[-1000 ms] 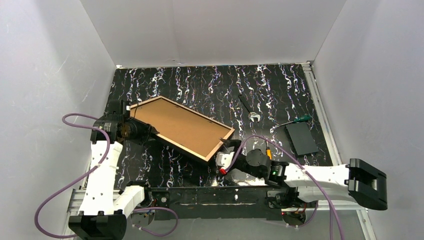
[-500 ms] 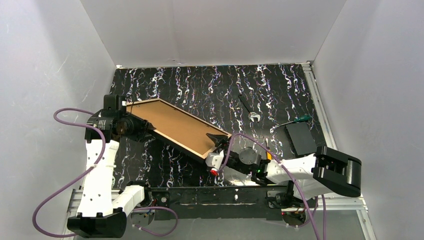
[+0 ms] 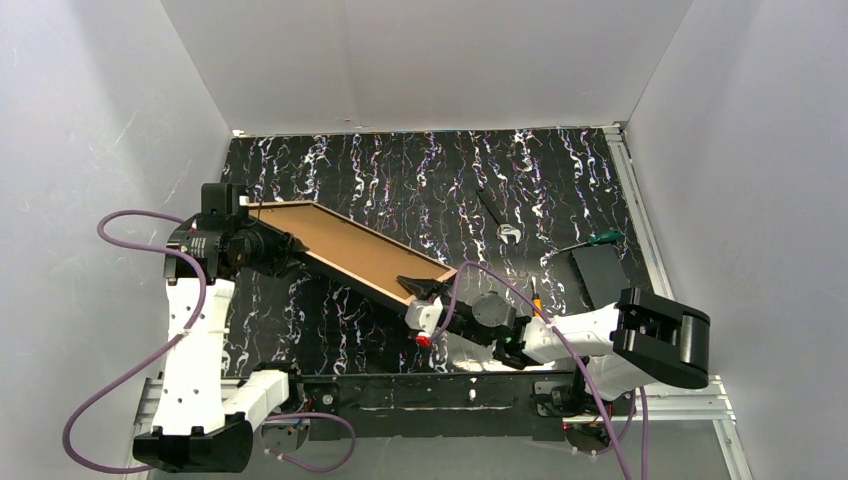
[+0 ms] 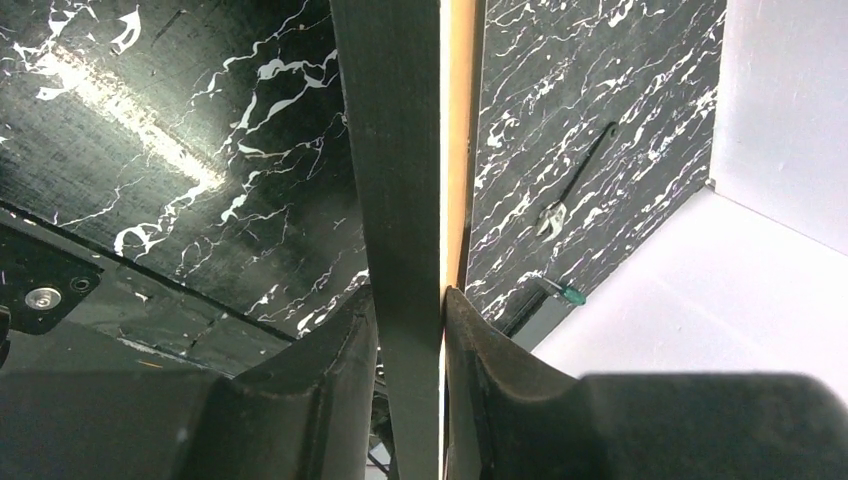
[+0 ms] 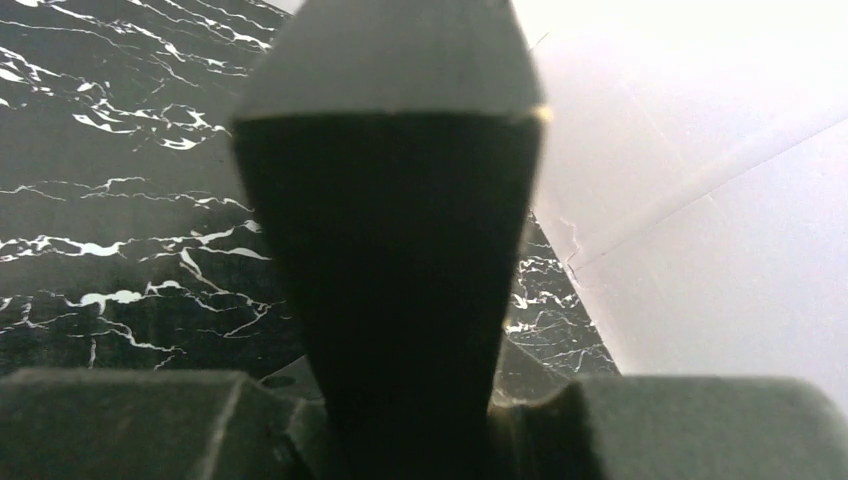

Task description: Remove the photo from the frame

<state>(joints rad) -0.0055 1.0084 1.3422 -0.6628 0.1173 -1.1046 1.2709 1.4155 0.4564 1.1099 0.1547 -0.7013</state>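
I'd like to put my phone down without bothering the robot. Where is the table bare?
Bare: the far strip between the back wall and the tilted black picture frame, and the near-left patch between it and the arm bases. Crowded: the right side, with a slim metal tool, green-handled screwdriver, small flat black box and the right gripper.

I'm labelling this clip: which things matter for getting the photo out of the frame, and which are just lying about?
In the job: frame; photo, brown back showing; left gripper, clamped on the frame's edge; right gripper, at its near corner.
Lying about: small metal tool; green-handled screwdriver; black flat box.
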